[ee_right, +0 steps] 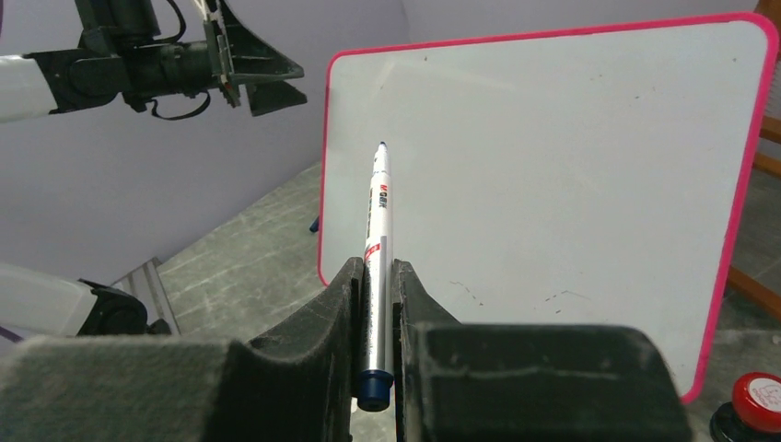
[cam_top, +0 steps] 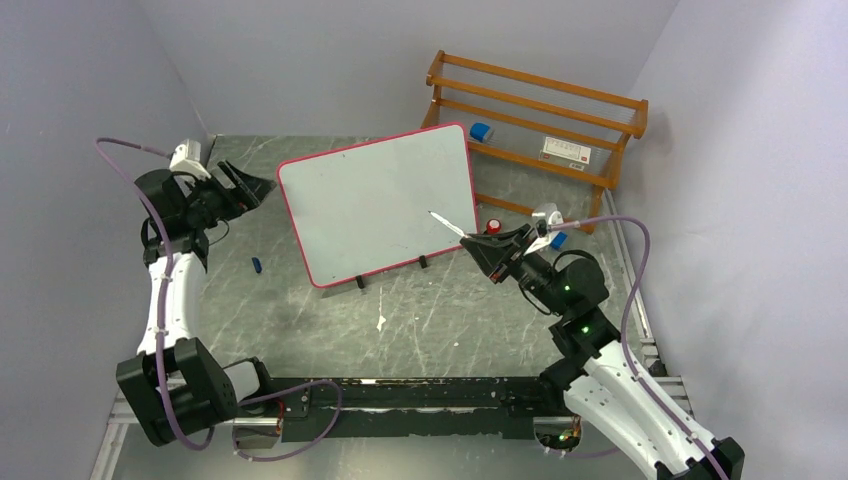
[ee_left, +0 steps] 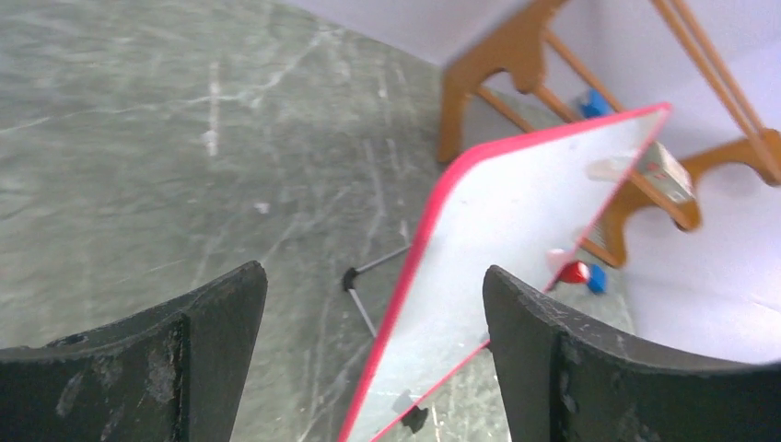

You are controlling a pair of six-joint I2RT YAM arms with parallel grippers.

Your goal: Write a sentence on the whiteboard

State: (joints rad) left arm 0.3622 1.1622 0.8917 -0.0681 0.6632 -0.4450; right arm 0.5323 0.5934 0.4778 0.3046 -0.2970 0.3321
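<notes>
Pink-framed whiteboard [cam_top: 378, 205], blank w/ maybe smudges

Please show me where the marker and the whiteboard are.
marker [ee_right: 378, 226]: right wrist view, on its white barrel.
whiteboard [cam_top: 375, 200]: top external view, on its bare white face.

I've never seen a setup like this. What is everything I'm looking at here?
whiteboard: 1, white with pink-red frame, propped mid-table, nothing written yet
marker: 1, white with blue tip, in the right claw, pointing at the board
small blue piece: 1, on the table left of the board
wooden rack: 1, orange-brown, far right corner
blue items: 2, one on the rack, one by its near end
white card: 1, red print, on the rack
red-topped knob: 1, right of the board
table: 1, grey-green marbled
left claw: 1, black, open, empty
right claw: 1, black, shut on the marker
</notes>
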